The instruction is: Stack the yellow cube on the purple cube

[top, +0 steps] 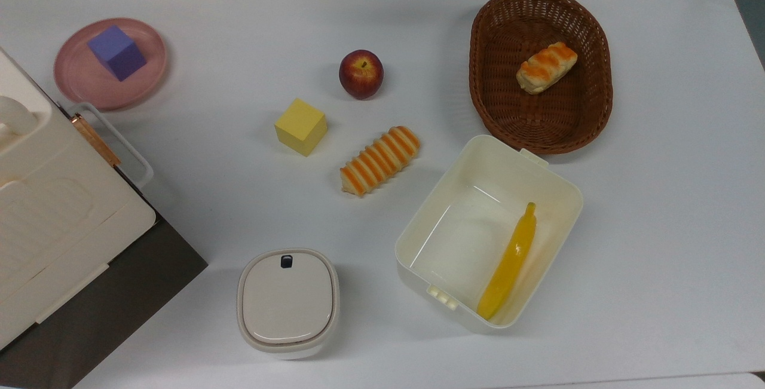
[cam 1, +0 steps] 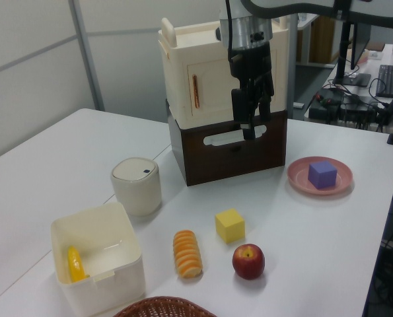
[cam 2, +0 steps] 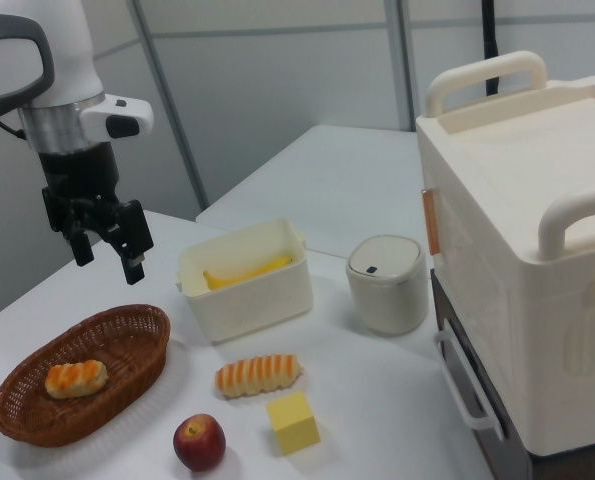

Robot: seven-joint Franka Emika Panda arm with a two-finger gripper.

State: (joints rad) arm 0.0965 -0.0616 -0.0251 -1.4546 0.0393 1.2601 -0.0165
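**Yellow cube waits on the table; gripper hangs high and empty**

Going left to right in the top view: the purple cube [top: 116, 52] sits on a pink plate [top: 146, 81] at the far left, turned so a corner faces the near side. It rests flat, a little off the plate's centre. Right of it, well apart and near the middle of the table [top: 657, 227], stands the yellow cube [top: 300, 126], also turned at an angle. An apple [top: 361, 74] lies just beyond it and a striped bread roll [top: 379, 160] just to its near right; neither touches it.

The gripper [cam 2: 105, 252] hangs well above the table in the right view, over the basket [cam 2: 37, 425] side, with its fingers spread and nothing between them.

The yellow cube looks like a matte, rigid block, probably light and not slippery. Its flat opposite faces are the natural place to take hold, so the fingers likely need to turn to match its angle and close across the middle of two parallel sides. The roll and apple leave modest room, so a straight descent seems wise.

The purple cube appears about the same size, and the landing face is narrow. Setting the yellow one down centred and squared to it matters, or it may tip off onto the plate.
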